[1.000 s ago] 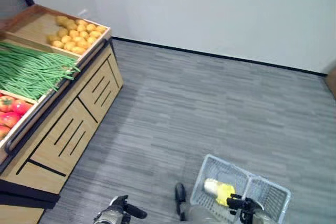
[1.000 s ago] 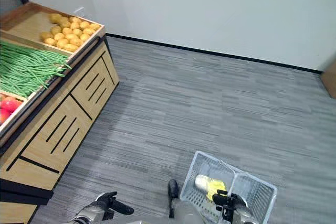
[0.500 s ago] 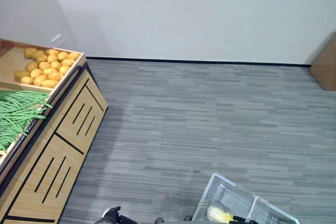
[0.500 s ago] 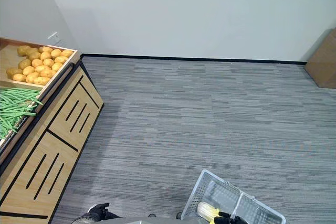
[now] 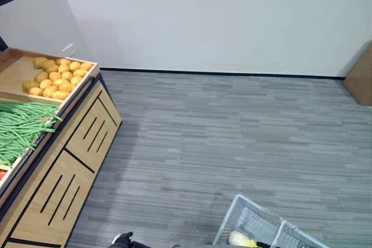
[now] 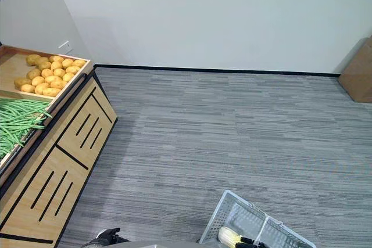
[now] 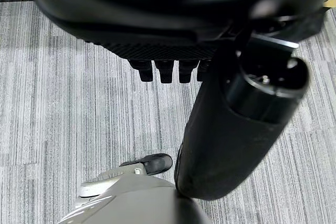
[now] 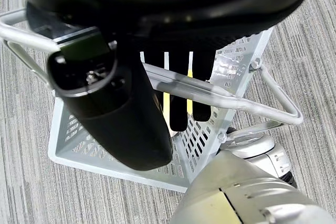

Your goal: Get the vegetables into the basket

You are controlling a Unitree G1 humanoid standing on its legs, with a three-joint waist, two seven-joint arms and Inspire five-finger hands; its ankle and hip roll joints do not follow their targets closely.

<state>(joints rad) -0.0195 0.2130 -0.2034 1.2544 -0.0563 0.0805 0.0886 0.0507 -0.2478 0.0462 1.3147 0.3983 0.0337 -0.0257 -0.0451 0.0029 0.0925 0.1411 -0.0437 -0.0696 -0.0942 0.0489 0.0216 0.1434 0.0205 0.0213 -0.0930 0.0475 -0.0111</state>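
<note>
A grey wire basket (image 6: 247, 223) hangs low at my right side. My right hand (image 8: 178, 98) is curled round its metal handle (image 8: 247, 103). A pale yellow vegetable (image 6: 228, 236) lies inside the basket; yellow also shows between my fingers (image 8: 165, 106). On the wooden display stand (image 5: 70, 166) to my left lie green beans (image 5: 23, 129) and a pile of potatoes (image 5: 58, 78). My left hand (image 7: 165, 69) hangs over the grey floor with relaxed fingers and holds nothing. It also shows low in the eye view (image 5: 122, 240).
The stand's slatted front runs along the left side. Grey carpet floor (image 5: 232, 137) stretches ahead to a white wall (image 5: 221, 21). A brown box (image 5: 360, 79) stands at the far right by the wall.
The whole picture has shifted, so the camera moved: the stand now sits further left and the tomatoes are out of view. The basket stays in my right hand.
</note>
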